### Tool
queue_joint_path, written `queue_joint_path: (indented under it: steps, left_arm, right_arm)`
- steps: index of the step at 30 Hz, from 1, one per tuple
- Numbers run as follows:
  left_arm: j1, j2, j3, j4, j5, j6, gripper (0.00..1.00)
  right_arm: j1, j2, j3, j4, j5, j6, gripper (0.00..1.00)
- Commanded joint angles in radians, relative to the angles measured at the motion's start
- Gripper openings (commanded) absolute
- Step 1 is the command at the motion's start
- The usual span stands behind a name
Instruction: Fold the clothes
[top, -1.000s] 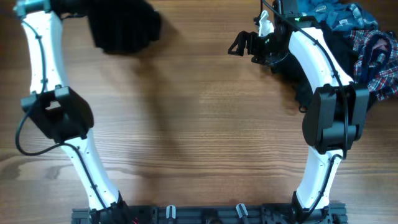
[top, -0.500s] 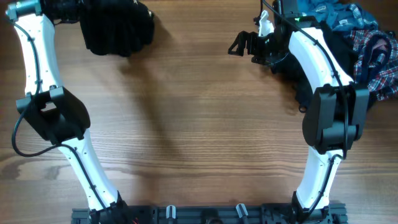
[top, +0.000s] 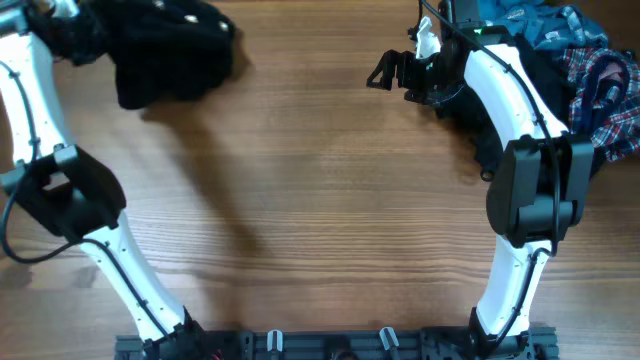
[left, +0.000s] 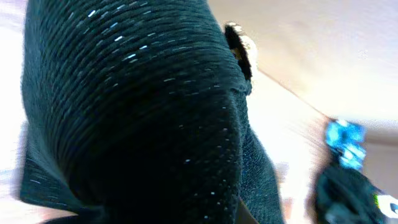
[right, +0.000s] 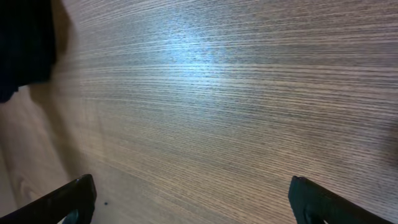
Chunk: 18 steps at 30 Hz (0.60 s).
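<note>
Gripping one black garment (top: 172, 48), the left gripper (top: 90, 38) sits at the far-left corner of the table (top: 320, 210). Its fingers are buried in the cloth, so the clamp is judged from the fabric bunched up against it. Left wrist view is more than half filled by the same dark ribbed knit, hanging close before the lens; no fingers show there. The garment hangs crumpled, not flat, with its bulk right of the gripper above the wood. Right gripper (top: 386, 72) is spread wide and holds nothing. It is at the far side of the table, right of centre, well apart from the black garment. In the right wrist view its two fingertips (right: 74, 194) stand at the lower corners over bare wood grain, and one dark cloth edge (right: 25, 43) shows at the upper left. Behind the right arm, at the far-right corner, is one heap of clothes (top: 560, 70). Three pieces can be counted in it: one blue piece (top: 535, 22), one red-and-blue plaid piece (top: 608, 95), and one black piece (top: 492, 125) partly under the arm. Two arms, two grippers, four garments counted.
</note>
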Motion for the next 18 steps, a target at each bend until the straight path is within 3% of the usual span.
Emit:
queue_joint_path:
  steps: [1,10,12,14,15,16,18]
  left_arm:
    - [0.043,-0.071,0.007,0.004,-0.141,0.039,0.04]
    - [0.053,-0.071,0.007,-0.013,-0.536,0.039,0.05]
    - [0.055,-0.071,0.007,-0.013,-0.596,0.039,0.20]
    - [0.061,-0.071,0.007,-0.013,-0.656,0.039,0.55]
    - [0.065,-0.071,0.007,-0.013,-0.663,0.039,0.66]
    - [0.069,-0.071,0.007,-0.013,-0.663,0.039,0.74]
    - [0.080,-0.071,0.007,-0.013,-0.663,0.039,0.80]
  right_arm:
    - [0.006,-0.002,-0.003,0.005,-0.016,-0.002,1.00]
    - [0.006,-0.002,-0.003,0.005,-0.016,-0.007,1.00]
    - [0.006,-0.002,-0.003,0.003,-0.016,-0.022,1.00]
    - [0.006,-0.002,-0.003,0.001,-0.016,-0.028,1.00]
    - [0.006,-0.002,-0.003,0.001,-0.016,-0.028,1.00]
    - [0.006,-0.002,-0.003,0.002,-0.016,-0.028,1.00]
    - [0.006,-0.002,-0.003,0.002,-0.016,-0.028,1.00]
